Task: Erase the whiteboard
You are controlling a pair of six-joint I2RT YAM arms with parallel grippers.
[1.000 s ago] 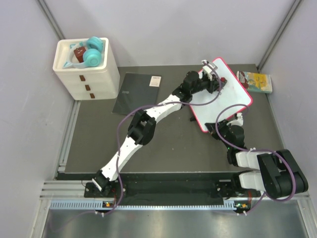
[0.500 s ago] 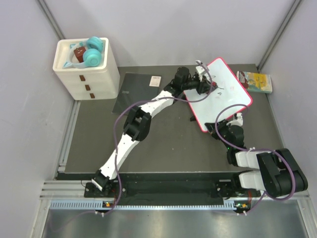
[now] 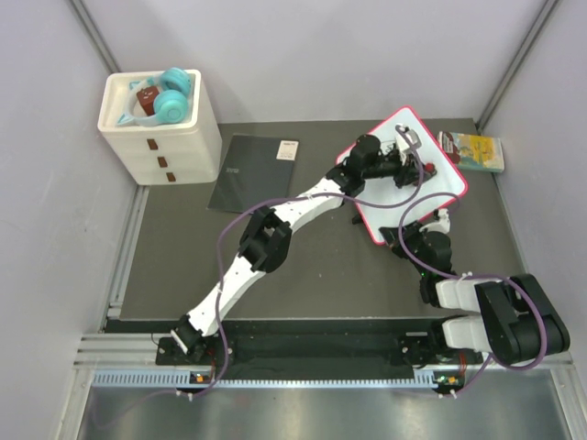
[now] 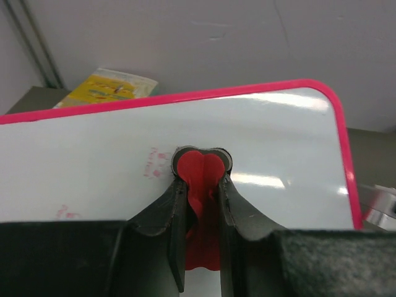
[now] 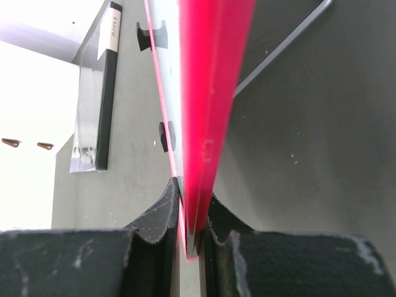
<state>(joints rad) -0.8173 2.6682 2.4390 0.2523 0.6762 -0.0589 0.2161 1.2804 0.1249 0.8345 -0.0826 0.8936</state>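
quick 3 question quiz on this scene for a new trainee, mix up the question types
1. True or false: the right gripper clamps the pink-red frame of the large white rectangular whiteboard.
2. The left gripper holds: A) a black marker B) a small red rounded object C) nothing
3. What lies beyond the board's far edge in the left wrist view?
Key: 1 true; 2 B; 3 the small yellow-green book.

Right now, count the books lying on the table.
2. A black notebook lies left of the whiteboard; a yellow-green book lies just right of it. The whiteboard might hide another.
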